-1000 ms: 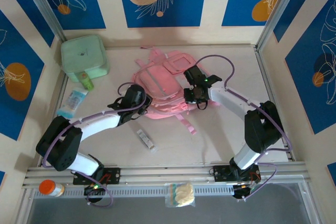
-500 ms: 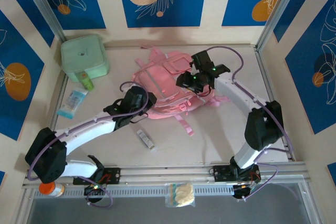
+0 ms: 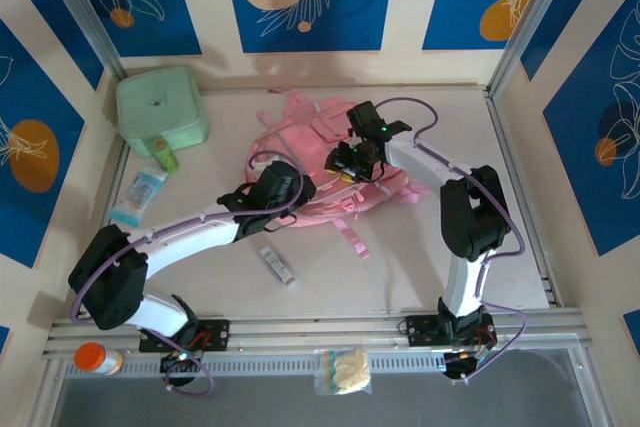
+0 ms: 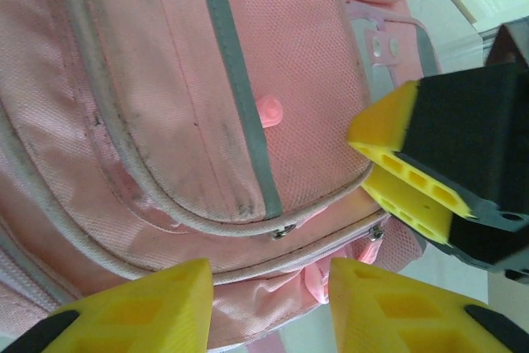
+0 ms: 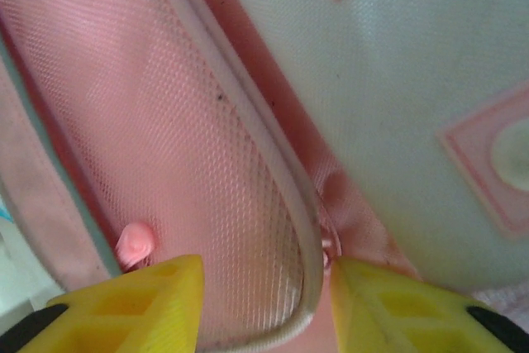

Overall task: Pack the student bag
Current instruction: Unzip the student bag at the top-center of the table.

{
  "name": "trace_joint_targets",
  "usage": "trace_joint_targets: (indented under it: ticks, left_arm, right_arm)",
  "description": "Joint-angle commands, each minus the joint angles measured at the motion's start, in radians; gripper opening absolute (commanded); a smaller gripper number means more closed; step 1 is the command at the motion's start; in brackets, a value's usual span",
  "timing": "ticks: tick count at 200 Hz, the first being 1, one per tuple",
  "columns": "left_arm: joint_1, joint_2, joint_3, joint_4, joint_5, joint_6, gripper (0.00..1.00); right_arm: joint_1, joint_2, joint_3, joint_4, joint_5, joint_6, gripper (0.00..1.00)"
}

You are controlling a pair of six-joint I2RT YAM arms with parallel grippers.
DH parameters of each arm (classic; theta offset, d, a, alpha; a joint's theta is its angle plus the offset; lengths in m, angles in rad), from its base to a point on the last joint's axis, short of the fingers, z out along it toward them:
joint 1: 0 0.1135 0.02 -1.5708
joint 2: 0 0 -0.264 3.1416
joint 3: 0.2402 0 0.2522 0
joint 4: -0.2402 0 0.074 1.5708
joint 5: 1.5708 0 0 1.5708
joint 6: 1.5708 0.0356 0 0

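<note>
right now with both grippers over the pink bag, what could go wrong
The right gripper sits close beside the left gripper over the bag, so they could bump. The zip pulls are small, so the open jaws may pinch fabric instead. A small tube lies beside the left arm and could get knocked.

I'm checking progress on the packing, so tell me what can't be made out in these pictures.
Pink fabric backpack: whether its main compartment is open; in the top view the white left arm and white right arm cover its middle, and both wrist views sit too close.
Small white tube: its label is too small in the top view.
Clear plastic pouch at the near edge: pale contents too small to identify.
</note>
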Motion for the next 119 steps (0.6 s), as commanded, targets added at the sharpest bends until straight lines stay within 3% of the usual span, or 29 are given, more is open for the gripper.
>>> trace_joint_targets:
  ticks: [1, 49, 119]
  left_arm:
    - [-0.029, 0.016, 0.029, -0.036, -0.053, 0.004, 0.45]
    - [-0.065, 0.088, 0.086, -0.077, -0.095, 0.006, 0.54]
    - [-0.094, 0.071, 0.103, -0.184, -0.199, 0.061, 0.67]
  right_arm:
    - [0.008, 0.006, 0.019, 0.016, -0.035, 0.009, 0.35]
    - [0.011, -0.023, 0.001, 0.062, -0.072, 0.045, 0.00]
    - [0.010, -0.120, -0.068, 0.172, -0.117, 0.178, 0.00]
